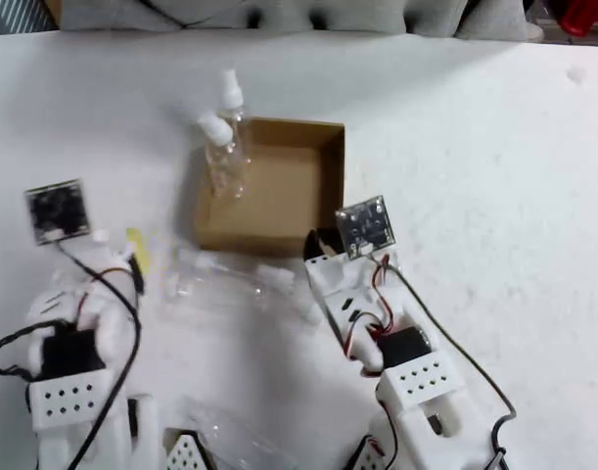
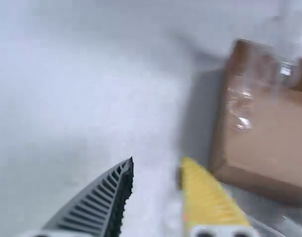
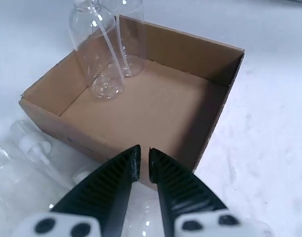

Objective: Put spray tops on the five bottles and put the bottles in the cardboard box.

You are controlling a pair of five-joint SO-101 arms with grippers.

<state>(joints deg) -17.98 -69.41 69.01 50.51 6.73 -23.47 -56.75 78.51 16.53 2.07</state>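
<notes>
While both arms sit at the near edge of the table (image 1: 494,147), I log them in order.

Left arm: stretched forward from the near edge, wrist aimed toward the left side of the box. My left claw (image 2: 158,164) hangs wide over bare table, grey finger (image 2: 104,205) and yellow finger (image 2: 205,202) well apart, holding nothing. It is off to the left of the box's near left corner, not touching it.

Between the arms: loose bottles (image 1: 225,282), clear, lying on their sides on the table just before the box's near wall. Count uncertain. One white pump with its tube (image 3: 34,144) shows among them. Nearer the edge, a clear crinkled heap (image 1: 230,431); cannot tell what it is.

Centre: cardboard box (image 3: 190,49), open at the top. Two standing bottles (image 3: 99,54) are upright, side by side in its far left corner, each with a white spray top (image 1: 216,127). The box floor beside them is bare.

Right arm: stretched forward from the near edge. My right claw (image 3: 143,155) is at the box's near right corner, over the near wall, both black fingers drawn to a thin slit with nothing between. That wall stands directly under the tips.
</notes>
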